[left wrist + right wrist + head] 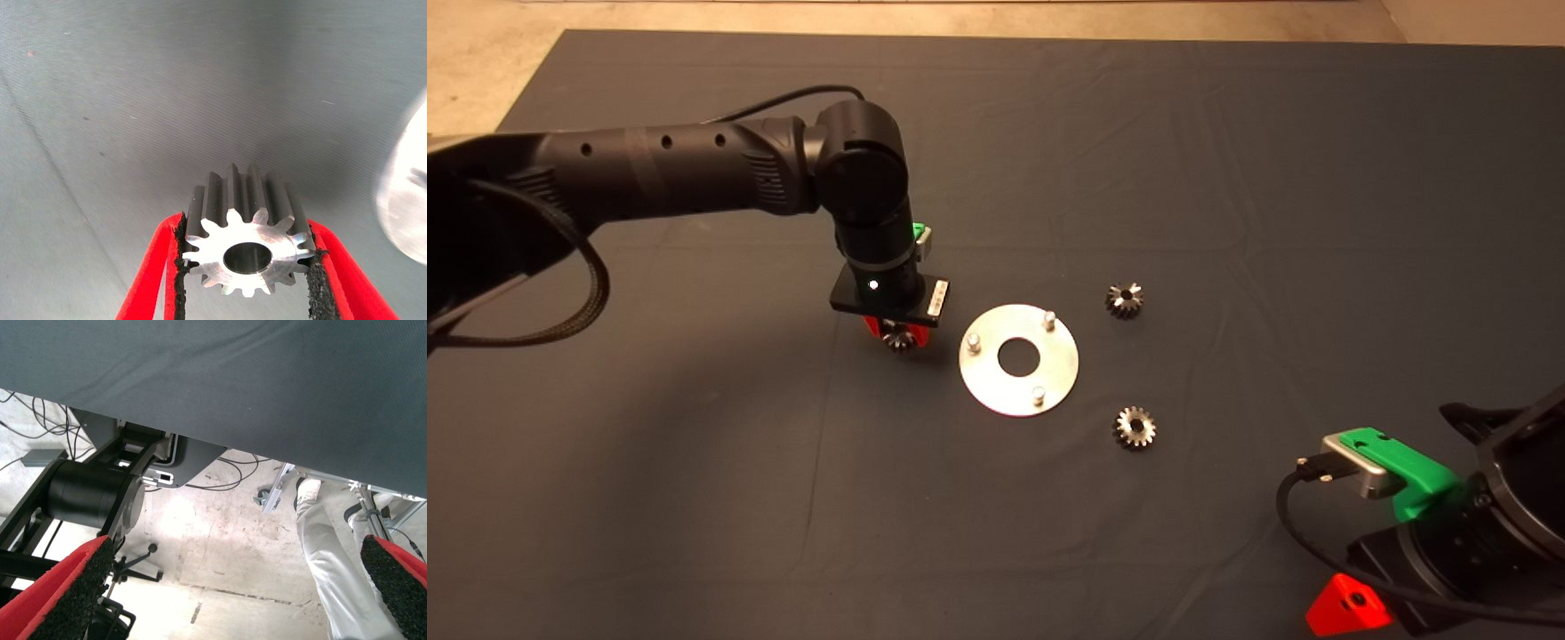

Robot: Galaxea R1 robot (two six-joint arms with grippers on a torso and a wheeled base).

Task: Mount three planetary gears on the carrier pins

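Left end effector [247, 267], frame centre-left, is clamped on one planetary gear [247, 227] just left of the carrier plate [1018, 359]. Two gears [1125, 300] [1135, 428] lie right of it. Right end effector [233, 587] is parked lower right, fingers wide apart.

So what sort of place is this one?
Likely a lab or workshop: a dark mat over a table, bare concrete floor strewn with cables, and a person's leg standing nearby.

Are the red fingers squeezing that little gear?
Yes. In the left wrist view the left gripper has its black pads pressed against both sides of the gear.
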